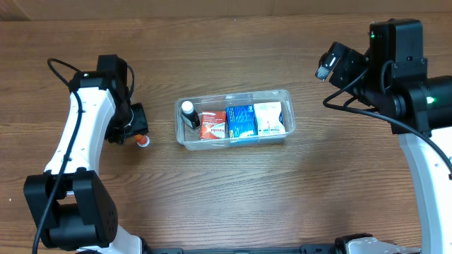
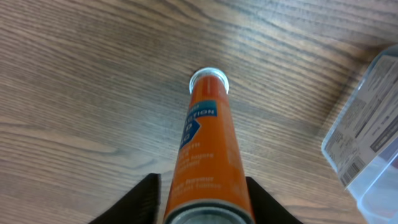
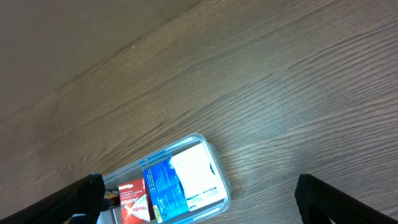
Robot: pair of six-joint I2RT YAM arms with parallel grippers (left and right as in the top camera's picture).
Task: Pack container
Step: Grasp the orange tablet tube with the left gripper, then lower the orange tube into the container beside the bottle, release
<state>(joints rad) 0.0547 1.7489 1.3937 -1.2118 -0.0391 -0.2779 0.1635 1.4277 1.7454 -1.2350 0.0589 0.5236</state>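
Note:
The clear plastic container (image 1: 291,116) lies at the table's middle and also shows in the right wrist view (image 3: 225,190). It holds a dark bottle with a white cap (image 1: 187,113), a red box (image 1: 212,125), a blue box (image 1: 240,121) and a white box (image 1: 268,118). My left gripper (image 1: 134,128) is left of the container, closing on an orange tube (image 2: 202,143). The tube's white-capped end (image 1: 143,141) points down at the table. My right gripper (image 1: 328,63) is wide open and empty, high up, off to the right of the container.
The container's corner shows at the right edge of the left wrist view (image 2: 367,124). Bare wooden table surrounds the container on all sides.

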